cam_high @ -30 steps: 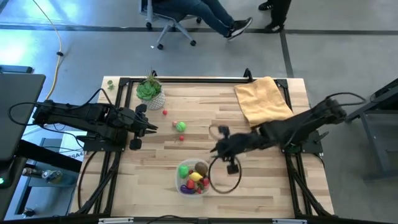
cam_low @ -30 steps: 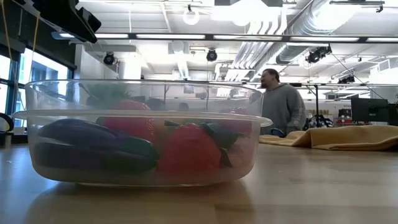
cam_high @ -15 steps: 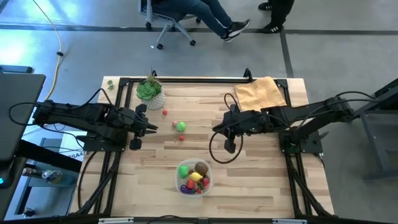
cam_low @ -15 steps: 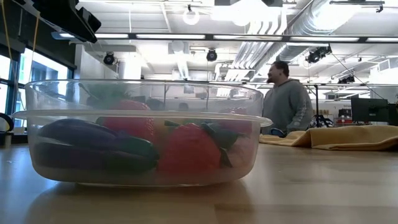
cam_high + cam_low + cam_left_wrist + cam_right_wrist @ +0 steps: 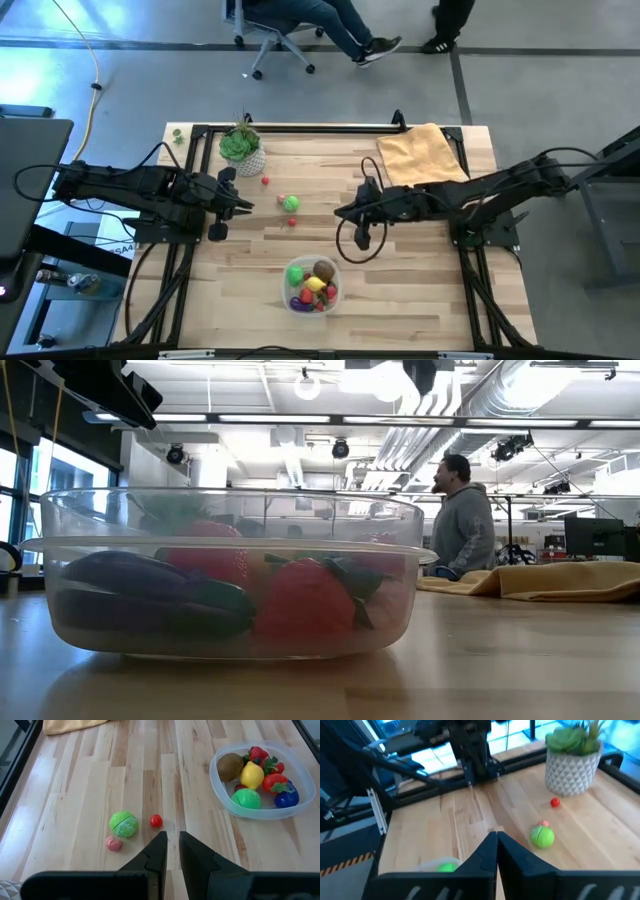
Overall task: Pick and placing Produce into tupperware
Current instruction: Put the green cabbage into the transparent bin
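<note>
The right gripper [image 5: 340, 214] is hanging over the middle of the tabletop [image 5: 440, 290], away from the tub [image 5: 311, 284] it was leaning over a second ago. Its fingers [image 5: 487, 851] are pressing together with nothing between them, where they stood part open at the tub. That reads as a piece just dropped, and the arm is now turning toward the loose produce.

The tub is sitting near the front edge, holding a kiwi [image 5: 229, 765], a lemon [image 5: 252, 775], strawberries and a green piece. Waiting out on the tabletop are the green ball [image 5: 291, 203], a pink bit beside it and two red berries [image 5: 156, 820].

The left gripper [image 5: 246, 207] is idling at the left side, unchanged, fingers [image 5: 156, 854] nearly shut and empty.
</note>
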Robot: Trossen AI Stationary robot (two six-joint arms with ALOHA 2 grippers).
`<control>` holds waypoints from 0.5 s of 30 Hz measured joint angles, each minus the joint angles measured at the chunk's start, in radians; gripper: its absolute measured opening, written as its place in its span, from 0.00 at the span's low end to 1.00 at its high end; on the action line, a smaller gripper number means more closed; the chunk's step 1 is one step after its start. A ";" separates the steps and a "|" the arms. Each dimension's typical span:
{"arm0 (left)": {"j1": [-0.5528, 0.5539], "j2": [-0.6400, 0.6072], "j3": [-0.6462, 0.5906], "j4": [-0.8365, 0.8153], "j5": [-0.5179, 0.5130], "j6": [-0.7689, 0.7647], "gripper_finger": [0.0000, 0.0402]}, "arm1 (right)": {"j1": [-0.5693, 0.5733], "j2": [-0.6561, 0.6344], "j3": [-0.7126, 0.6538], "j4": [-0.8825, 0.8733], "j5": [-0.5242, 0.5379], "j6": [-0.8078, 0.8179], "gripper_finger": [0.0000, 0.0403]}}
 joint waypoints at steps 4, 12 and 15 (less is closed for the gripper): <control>0.000 0.000 0.000 0.000 0.000 0.000 0.10 | -0.036 -0.018 -0.046 0.024 -0.048 0.010 0.00; 0.000 0.000 0.000 0.000 0.000 0.000 0.10 | -0.068 -0.115 -0.108 0.053 -0.113 -0.066 0.00; 0.000 0.000 0.000 0.001 -0.013 0.020 0.10 | -0.076 -0.191 -0.185 0.069 -0.113 -0.056 0.00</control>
